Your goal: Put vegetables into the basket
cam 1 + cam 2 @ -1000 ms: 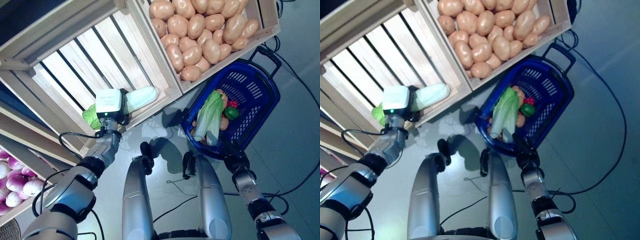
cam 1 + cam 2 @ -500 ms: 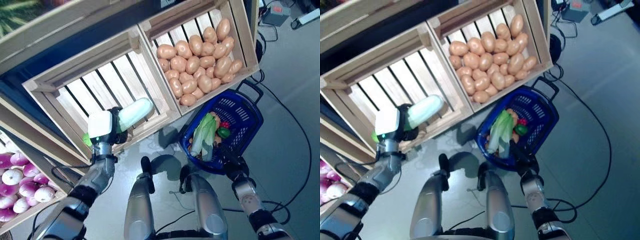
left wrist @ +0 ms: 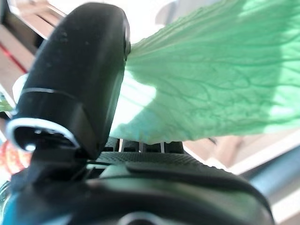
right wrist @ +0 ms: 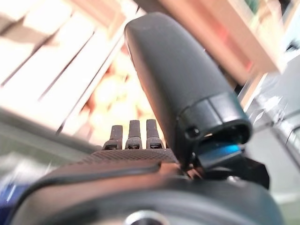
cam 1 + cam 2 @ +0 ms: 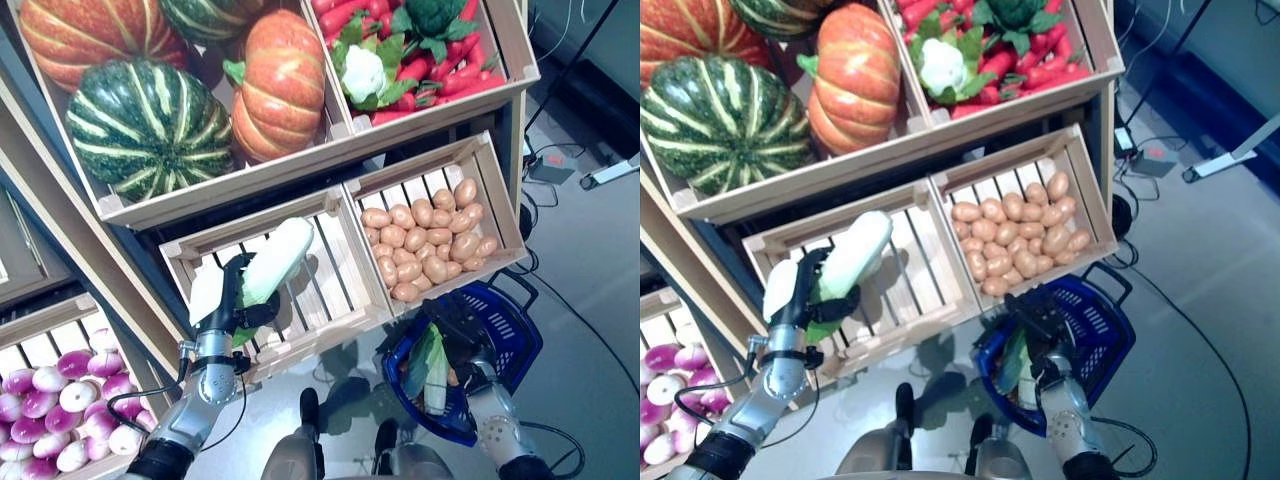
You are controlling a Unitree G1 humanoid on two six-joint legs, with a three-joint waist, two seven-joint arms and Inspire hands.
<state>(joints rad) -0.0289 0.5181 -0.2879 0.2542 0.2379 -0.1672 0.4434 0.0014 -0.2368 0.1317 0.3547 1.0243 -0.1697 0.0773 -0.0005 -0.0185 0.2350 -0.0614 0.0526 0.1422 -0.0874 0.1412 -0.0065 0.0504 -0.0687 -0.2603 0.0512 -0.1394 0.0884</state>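
Note:
My left hand (image 5: 226, 300) is shut on a long pale-green cabbage (image 5: 275, 262), held up in front of an empty slatted wooden crate (image 5: 320, 275). In the left wrist view the cabbage's leaf (image 3: 211, 75) fills the space past the thumb (image 3: 79, 79). The blue plastic basket (image 5: 500, 330) hangs low at the right with another cabbage (image 5: 428, 362) and small vegetables inside. My right hand (image 5: 1042, 325) sits at the basket's near rim, fingers open. The held cabbage is well left of the basket.
A crate of potatoes (image 5: 430, 240) stands just behind the basket. The shelf above carries pumpkins (image 5: 285, 85) and a crate of red vegetables with cauliflower (image 5: 410, 50). Purple-white turnips (image 5: 60, 410) fill a crate at the lower left. Grey floor lies to the right.
The camera has risen, so the upper shelf now shows. My left hand has lifted the cabbage higher before the empty crate. The basket stays at my right hand.

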